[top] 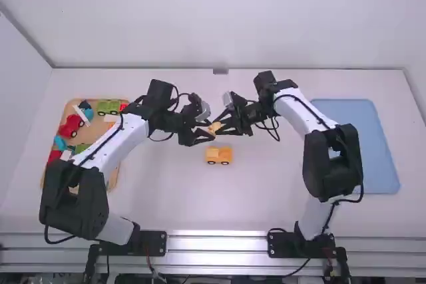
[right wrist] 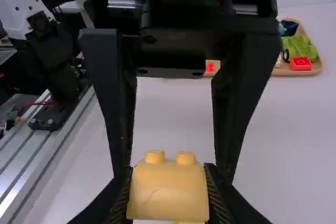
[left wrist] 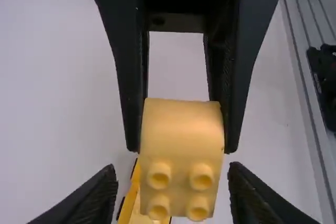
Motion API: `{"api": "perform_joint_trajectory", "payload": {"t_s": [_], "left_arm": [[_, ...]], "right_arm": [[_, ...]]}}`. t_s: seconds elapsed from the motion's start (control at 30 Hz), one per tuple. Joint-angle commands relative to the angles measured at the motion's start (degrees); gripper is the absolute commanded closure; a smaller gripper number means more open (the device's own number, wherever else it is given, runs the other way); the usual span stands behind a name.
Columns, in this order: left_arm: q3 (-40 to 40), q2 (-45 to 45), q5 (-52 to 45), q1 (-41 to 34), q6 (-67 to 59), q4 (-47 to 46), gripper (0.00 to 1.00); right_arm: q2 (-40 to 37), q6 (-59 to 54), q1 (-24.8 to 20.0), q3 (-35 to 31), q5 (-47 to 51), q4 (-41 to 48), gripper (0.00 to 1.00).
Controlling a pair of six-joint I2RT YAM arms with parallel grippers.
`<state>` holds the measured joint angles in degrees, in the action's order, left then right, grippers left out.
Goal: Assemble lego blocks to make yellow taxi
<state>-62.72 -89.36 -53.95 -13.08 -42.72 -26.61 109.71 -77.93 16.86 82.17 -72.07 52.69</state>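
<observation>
Yellow block (left wrist: 181,129) nearest the lens in the left wrist view, its four round studs showing. Right gripper (top: 221,127) has it pinched, one finger against each side, held over the middle of the table (top: 163,197). Left gripper (top: 209,132) close up to the same block, its fingers spread, one to either side of it, not gripping. Yellow taxi body (top: 218,155) sits on the table on dark wheels, just nearer the robot than the grippers.

Containers, two. Wooden tray (top: 97,130), left side, partly under the left arm: a red wheeled piece (top: 71,126) on the side away from the arm; a green wheeled piece (top: 108,107) by the far rim, a red block (right wrist: 301,64) beside it; blue, white and more red and green pieces scattered about, too small to tell apart well. Blue tray (top: 356,138), right side, shallow, beyond the right arm's elbow.
</observation>
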Motion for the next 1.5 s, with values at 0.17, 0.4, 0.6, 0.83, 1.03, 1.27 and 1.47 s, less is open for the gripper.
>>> {"api": "perform_joint_trajectory", "payload": {"t_s": [0.17, 0.4, 0.6, 0.83, 1.03, 1.27, 1.47], "left_arm": [[-0.63, -0.44, -0.63, -0.90, -0.42, -0.37, 0.52], [-0.63, -0.44, 0.28, -2.34, -0.42, 0.11, 0.56], [-0.63, -0.44, 1.07, -2.29, -0.42, 0.20, 0.58], [-0.66, -0.44, 1.05, -2.25, -0.42, 0.63, 0.59], [-0.66, -0.44, 1.09, -2.25, -0.63, 0.48, 0.57], [-0.66, -0.44, 1.09, -2.25, -0.61, 0.46, 0.67], [-0.66, -0.44, 1.11, -2.25, -0.61, 0.42, 0.76]], "right_arm": [[0.44, -0.11, 0.07, 1.51, -1.64, 0.09, 0.79], [0.44, 0.09, 0.11, 1.49, -1.62, 0.11, 0.79], [0.44, 0.11, 0.02, 1.49, -1.38, 0.22, 0.79], [0.44, 0.09, 0.02, 1.49, -0.72, 0.26, 0.79], [0.44, 0.11, 0.02, 1.49, 0.13, 0.28, 0.79], [0.44, 0.07, 0.02, 1.49, 0.15, 0.26, 0.79], [0.44, 0.07, 0.02, 1.49, 0.13, 0.26, 0.77]]}}
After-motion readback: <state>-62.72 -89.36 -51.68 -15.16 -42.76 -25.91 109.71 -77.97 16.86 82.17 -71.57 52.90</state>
